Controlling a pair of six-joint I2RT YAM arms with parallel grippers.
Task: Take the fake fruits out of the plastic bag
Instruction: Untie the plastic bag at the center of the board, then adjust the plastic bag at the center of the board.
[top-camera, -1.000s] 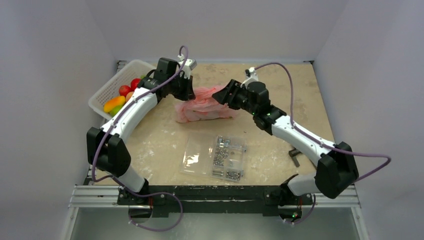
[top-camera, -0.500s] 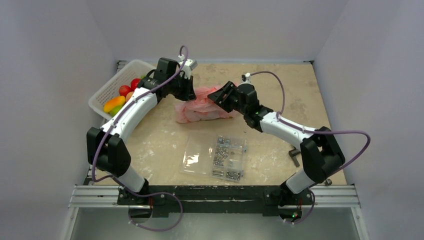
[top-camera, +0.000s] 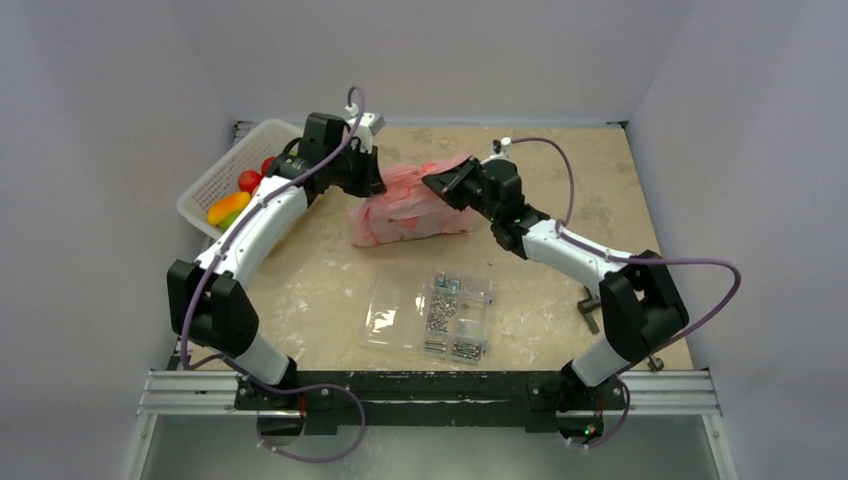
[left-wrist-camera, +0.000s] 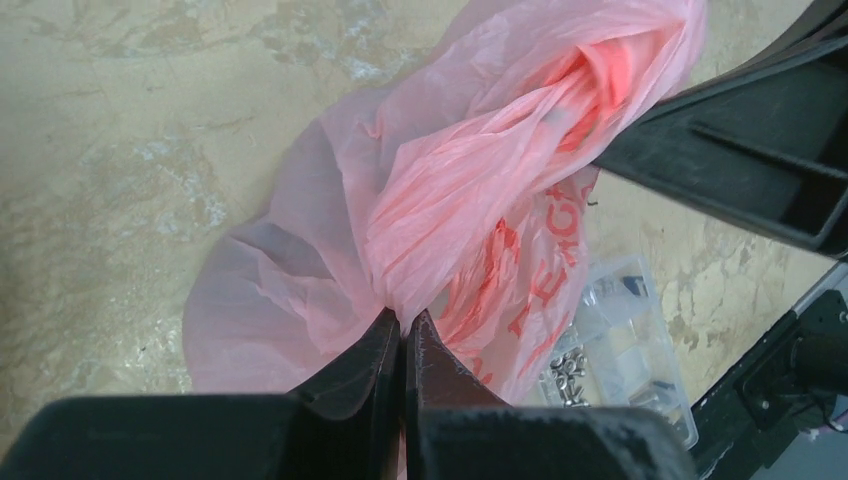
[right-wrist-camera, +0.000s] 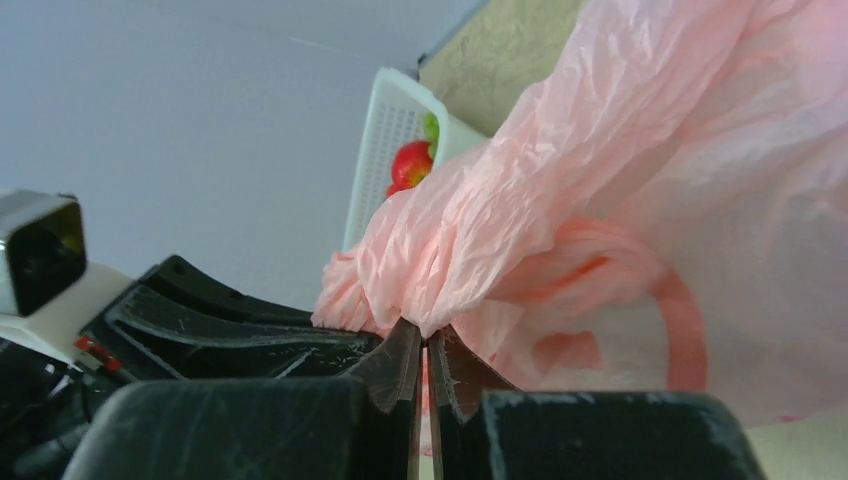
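Observation:
The pink plastic bag (top-camera: 410, 205) lies crumpled at the back middle of the table, stretched between both arms. My left gripper (top-camera: 372, 180) is shut on a fold of the plastic bag (left-wrist-camera: 470, 200) at its left end, film pinched between the fingertips (left-wrist-camera: 405, 325). At the right end my right gripper (top-camera: 440, 183) is shut on another bunch of the plastic bag (right-wrist-camera: 600, 180), its fingertips (right-wrist-camera: 425, 335) closed on the film. Small red, yellow and orange fake fruits (top-camera: 238, 195) lie in the white basket. Whatever the bag holds is hidden by the film.
A white slatted basket (top-camera: 215, 170) stands at the back left edge, seen also as the basket (right-wrist-camera: 385, 140) behind the bag. A flat clear case of screws (top-camera: 455, 310) lies in front of the bag, the case (left-wrist-camera: 620, 340) just beyond the film.
My right gripper moved left to the bag's right end and shut on a bunch of film. The left arm shifted slightly left and the bag's top now stands pulled up.

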